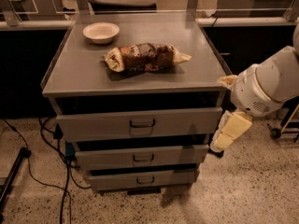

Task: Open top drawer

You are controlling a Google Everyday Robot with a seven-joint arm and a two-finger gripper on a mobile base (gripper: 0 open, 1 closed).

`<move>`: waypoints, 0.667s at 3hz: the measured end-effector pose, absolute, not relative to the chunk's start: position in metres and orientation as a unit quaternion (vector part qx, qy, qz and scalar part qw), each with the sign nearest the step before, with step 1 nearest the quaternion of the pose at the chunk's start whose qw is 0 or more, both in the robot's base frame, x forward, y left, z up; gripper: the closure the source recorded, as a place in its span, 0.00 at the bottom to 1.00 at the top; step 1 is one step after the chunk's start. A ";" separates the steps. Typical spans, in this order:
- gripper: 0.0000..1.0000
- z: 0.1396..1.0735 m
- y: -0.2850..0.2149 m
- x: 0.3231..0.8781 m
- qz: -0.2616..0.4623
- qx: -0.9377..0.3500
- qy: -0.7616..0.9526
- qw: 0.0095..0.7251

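Gripper: right of mid-frame, just beside the drawer's right end; fully open. Top drawer: centre frame, long axis horizontal. We note its handle lies leftward of the gripper.

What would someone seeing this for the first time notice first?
Probably the crinkled brown snack bag lying in the middle of the grey cabinet top, with a white bowl behind it to the left. Next, the robot's white arm at the right, its gripper hanging beside the right end of the top drawer.
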State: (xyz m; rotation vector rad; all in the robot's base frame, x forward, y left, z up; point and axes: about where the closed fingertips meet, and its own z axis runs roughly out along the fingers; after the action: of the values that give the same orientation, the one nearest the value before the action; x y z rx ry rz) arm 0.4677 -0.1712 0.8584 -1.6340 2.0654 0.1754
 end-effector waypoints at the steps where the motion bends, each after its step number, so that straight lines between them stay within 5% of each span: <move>1: 0.00 0.858 -0.171 0.468 0.064 -0.600 0.758 0.248; 2: 0.00 0.824 -0.169 0.469 0.067 -0.605 0.756 0.241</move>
State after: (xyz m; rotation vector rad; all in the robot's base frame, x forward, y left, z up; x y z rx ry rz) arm 0.4695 -0.1689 0.8244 -1.6556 2.0673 0.1841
